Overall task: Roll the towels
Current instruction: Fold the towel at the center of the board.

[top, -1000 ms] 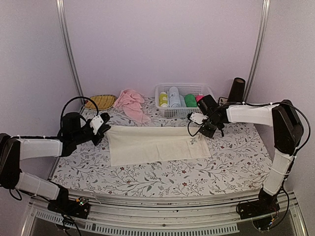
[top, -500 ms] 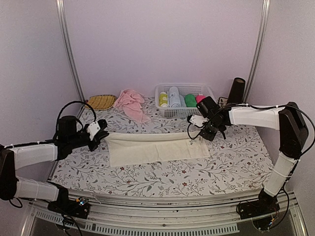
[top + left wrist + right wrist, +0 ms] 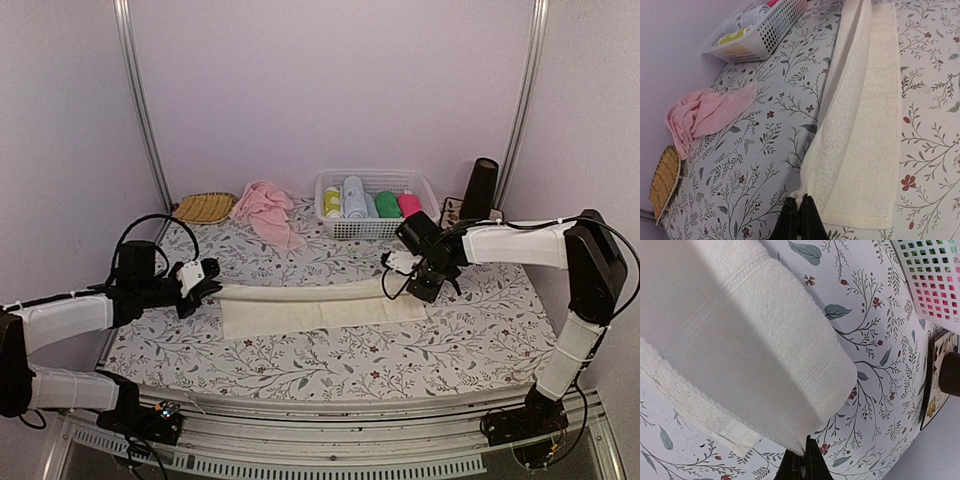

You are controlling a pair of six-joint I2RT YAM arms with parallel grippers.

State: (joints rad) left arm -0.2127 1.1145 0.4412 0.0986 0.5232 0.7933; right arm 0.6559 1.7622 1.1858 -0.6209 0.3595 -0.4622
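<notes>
At the middle of the table (image 3: 300,365), we draw the far edge of the cream towel (image 3: 320,305) toward its near edge; a second ago it was already partly lifted, and now it doubles lengthwise. The left gripper (image 3: 203,283) and right gripper (image 3: 402,272) each pinch a corner, fingers closed on the cloth. We judge this a pre-fold, with rolling still to come. Farther back, the pink towel (image 3: 264,210) lies crumpled beside the basket (image 3: 360,228).

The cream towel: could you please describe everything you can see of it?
The cream towel is plain terry cloth with a woven band near its end, lying lengthwise across the floral-print table. Its far long edge is lifted and folded toward the near edge, pinched at each end in the shut jaws of the left gripper and right gripper.
</notes>
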